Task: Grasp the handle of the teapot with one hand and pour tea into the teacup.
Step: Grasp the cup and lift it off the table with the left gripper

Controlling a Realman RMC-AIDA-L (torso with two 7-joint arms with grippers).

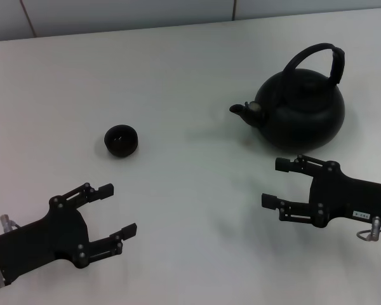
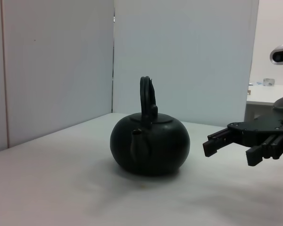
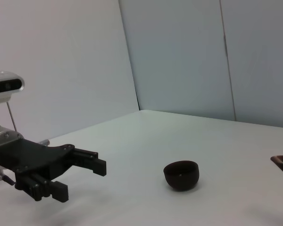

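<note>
While the teapot (image 1: 301, 109) sits far right on the table (image 1: 190, 57), spout pointing left toward the teacup (image 1: 121, 140), the right gripper (image 1: 278, 182) hovers near it, jaws wide; the left gripper (image 1: 117, 210) waits near-left, also spread, empty.

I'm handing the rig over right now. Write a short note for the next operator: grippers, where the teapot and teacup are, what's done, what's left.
Left gripper: open, empty, near the front of the table on the robot's left, nearer than the teacup.
Right gripper: open, empty, just in front of the teapot, not touching it.
Teapot: upright on the robot's right, spout toward the teacup, handle arched over the top and free.
Teacup: upright on the robot's left, apart from the teapot.
Done: nothing grasped, nothing poured.
Left: grip the handle, probably with the right gripper since it is closest, carry the teapot to the teacup and pour.
</note>
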